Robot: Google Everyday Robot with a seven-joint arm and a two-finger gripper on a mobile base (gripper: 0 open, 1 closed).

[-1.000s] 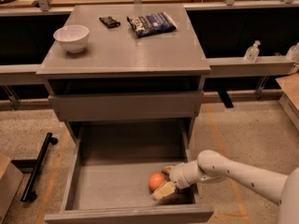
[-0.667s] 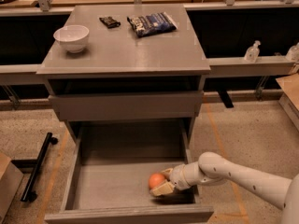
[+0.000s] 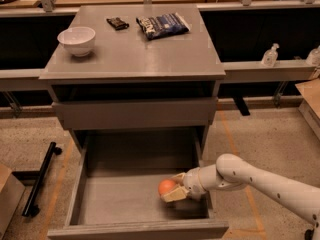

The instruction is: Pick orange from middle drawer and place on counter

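Note:
The orange is in the front right part of the open middle drawer, which is pulled far out from the cabinet. My gripper reaches into the drawer from the right on a white arm, with one finger above the orange and one below, shut on it. The orange looks slightly raised off the drawer bottom. The counter is the grey cabinet top above.
On the counter stand a white bowl at the left, a blue snack bag and a small dark packet at the back. A closed drawer front is above the open drawer. A black bar lies on the floor at left.
The orange and the gripper have shifted a little upward in the drawer; the fingers have closed in around the orange.

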